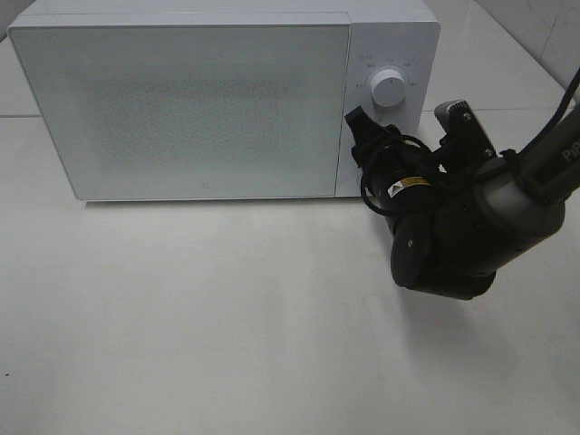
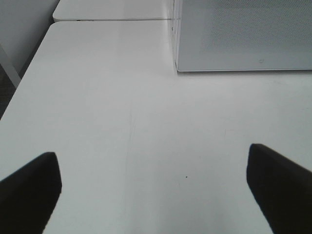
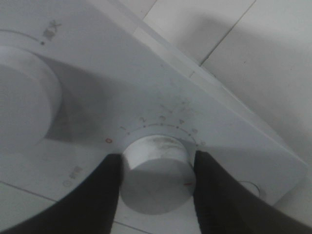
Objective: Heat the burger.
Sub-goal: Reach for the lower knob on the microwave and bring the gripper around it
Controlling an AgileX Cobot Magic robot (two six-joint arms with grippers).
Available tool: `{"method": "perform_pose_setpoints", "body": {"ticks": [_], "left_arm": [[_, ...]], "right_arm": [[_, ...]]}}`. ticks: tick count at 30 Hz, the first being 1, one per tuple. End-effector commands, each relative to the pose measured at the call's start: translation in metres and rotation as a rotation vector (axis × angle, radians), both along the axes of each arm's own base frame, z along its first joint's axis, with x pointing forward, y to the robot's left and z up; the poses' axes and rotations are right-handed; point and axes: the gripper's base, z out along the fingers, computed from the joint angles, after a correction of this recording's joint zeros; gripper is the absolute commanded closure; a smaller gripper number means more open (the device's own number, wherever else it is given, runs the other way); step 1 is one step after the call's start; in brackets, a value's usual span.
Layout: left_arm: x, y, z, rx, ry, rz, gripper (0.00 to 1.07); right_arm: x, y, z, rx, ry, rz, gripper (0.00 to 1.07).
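Starting on the left: the left gripper (image 2: pixel 153 184) hangs over bare table (image 2: pixel 146 97), jaws wide apart, holding nothing, and the overhead view doesn't catch it at all. Next is the microwave (image 1: pixel 181 100) with its door (image 1: pixel 190 54) shut. The burger isn't visible anywhere. The door is frosted, so I can't confirm it, but my guess is it's inside. Further right, the upper knob (image 1: pixel 390 88) is untouched.

The right arm reaches in from the right, wrist bent toward the control panel. The right gripper (image 3: pixel 158 187) is clamped on the timer knob (image 3: pixel 155 170), with one finger pressed against each side. The knob's red mark sits well round from the red zero, so I reckon loading is done and the timer is being set. What's left: let go and let it heat.
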Motion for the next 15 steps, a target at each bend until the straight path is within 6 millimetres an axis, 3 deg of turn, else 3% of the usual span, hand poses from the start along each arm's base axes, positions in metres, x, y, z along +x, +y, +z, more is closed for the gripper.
{"method": "perform_pose_setpoints", "body": {"ticks": [1,15], "left_arm": [[-0.0033,-0.0007,0.0001,-0.005,-0.037,0.002,0.09],[-0.0033,-0.0007,0.0001,-0.005,-0.037,0.002,0.09]], "right_arm": [[0.0039,0.0022,0.0207,0.137,-0.188,-0.007,1.00],[0.0036,-0.0045,0.0164,0.552,-0.155,-0.133,0.99]]}}
